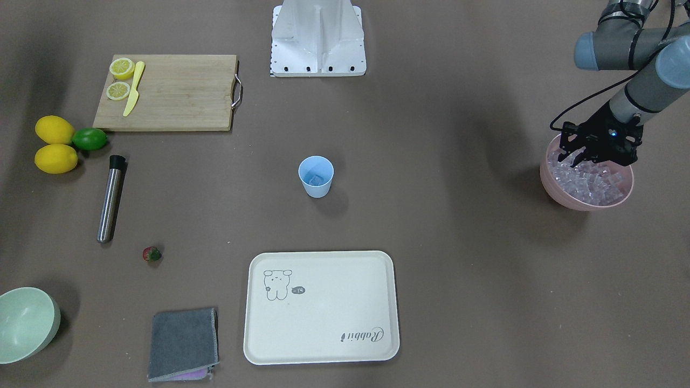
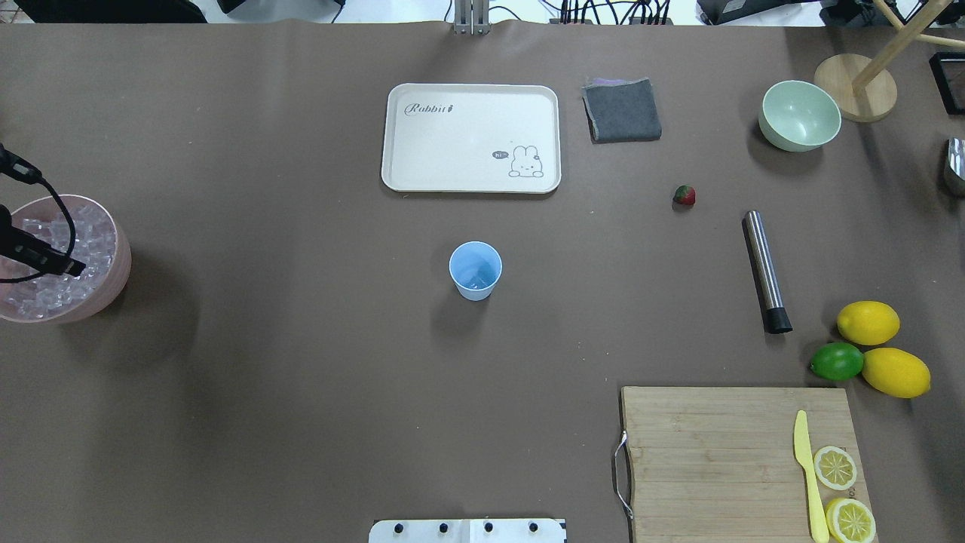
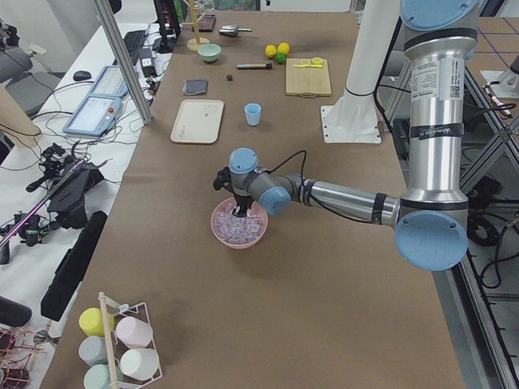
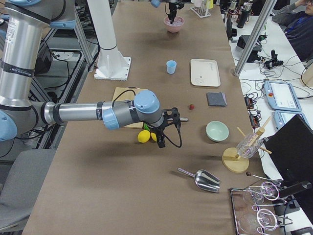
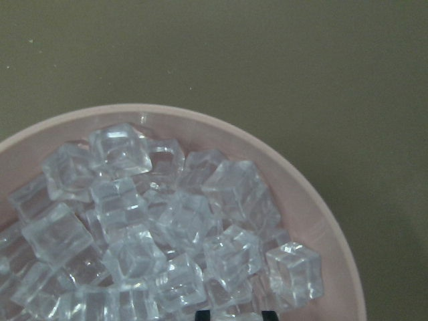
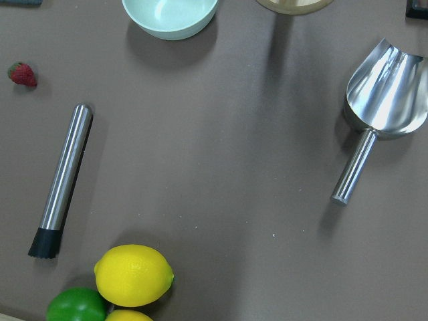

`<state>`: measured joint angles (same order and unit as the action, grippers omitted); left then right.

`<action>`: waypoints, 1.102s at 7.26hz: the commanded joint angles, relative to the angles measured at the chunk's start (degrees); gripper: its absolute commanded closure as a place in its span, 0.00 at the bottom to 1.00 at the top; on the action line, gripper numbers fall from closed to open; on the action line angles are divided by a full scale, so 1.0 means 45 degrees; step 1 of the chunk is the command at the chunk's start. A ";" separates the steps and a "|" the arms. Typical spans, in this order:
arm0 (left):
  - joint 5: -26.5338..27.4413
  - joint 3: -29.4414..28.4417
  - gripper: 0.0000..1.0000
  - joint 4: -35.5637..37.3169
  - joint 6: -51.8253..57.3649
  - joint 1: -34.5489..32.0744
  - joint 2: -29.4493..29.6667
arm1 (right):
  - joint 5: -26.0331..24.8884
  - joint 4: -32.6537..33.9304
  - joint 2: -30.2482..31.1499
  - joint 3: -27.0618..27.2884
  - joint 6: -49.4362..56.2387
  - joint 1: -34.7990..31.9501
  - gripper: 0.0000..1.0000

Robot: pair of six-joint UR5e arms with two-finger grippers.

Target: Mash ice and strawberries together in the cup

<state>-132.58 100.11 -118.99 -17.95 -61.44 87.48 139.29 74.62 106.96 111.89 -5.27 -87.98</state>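
Presently left gripper (image 1: 575, 157) dips into pink bowl (image 1: 560, 191) heaped with ice (image 5: 134, 221), likely after a cube; tips narrowly apart, any hold cannot tell. Beyond, cup (image 1: 316, 180) stands upright, open for loading, a cube or so inside, no fruit. Farther, strawberry (image 1: 152, 254) lies loose, well apart. Right gripper (image 4: 171, 120) hangs near lemons (image 6: 134, 274), jaws wide open.

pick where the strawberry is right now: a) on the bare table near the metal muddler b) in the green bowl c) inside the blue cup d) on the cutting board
a: the strawberry lies on the table a little off the steel end of the muddler, well apart from the cup.
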 commanded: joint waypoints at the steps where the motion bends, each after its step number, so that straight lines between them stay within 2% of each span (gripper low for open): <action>1: -0.0578 0.0328 1.00 0.0561 -0.0170 -0.1013 0.0614 | -0.0017 0.0000 0.0000 0.0000 0.0000 0.0000 0.00; 2: -0.0558 0.0466 1.00 0.0951 -0.0925 -0.1034 0.1236 | -0.0017 0.0000 0.0000 0.0000 0.0000 0.0000 0.00; 4: -0.0442 0.0662 1.00 0.0877 -0.4566 -0.0801 0.2623 | 0.0003 0.0000 0.0000 0.0000 -0.0020 0.0000 0.00; 5: -0.0344 0.0914 1.00 0.0838 -0.6171 -0.0219 0.3074 | 0.0003 0.0000 0.0000 0.0000 -0.0020 0.0000 0.00; 6: 0.1184 0.1342 1.00 0.0838 -0.7985 0.0908 0.3543 | -0.0016 0.0000 0.0000 0.0000 -0.0039 0.0000 0.00; 8: 0.3864 0.1230 1.00 0.0915 -1.1154 0.3564 0.5277 | -0.0017 0.0000 0.0000 0.0000 -0.0039 0.0000 0.00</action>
<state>-122.04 105.70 -115.13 -59.85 -52.01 106.82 139.23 74.62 106.96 111.89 -5.44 -87.98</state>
